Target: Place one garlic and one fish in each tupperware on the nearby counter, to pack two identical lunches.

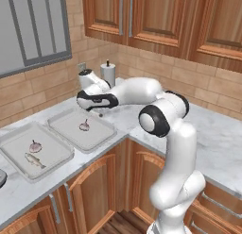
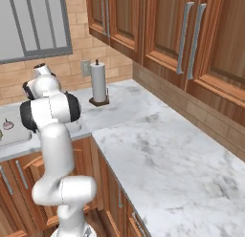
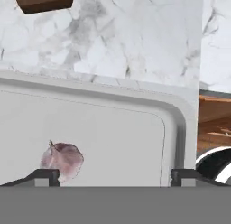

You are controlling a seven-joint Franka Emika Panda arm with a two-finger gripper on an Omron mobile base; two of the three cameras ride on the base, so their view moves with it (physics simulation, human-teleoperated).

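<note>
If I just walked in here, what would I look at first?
Probably the big white robot arm bending over the white-grey marble counter, with its end effector open above the nearer pale grey see-through tray. That tray holds a small pinkish-white garlic bulb. The tray beside it holds another garlic bulb and a slender silvery-tan fish.

White glossy rounded arm (image 1: 177, 148), black joint rings.
</note>
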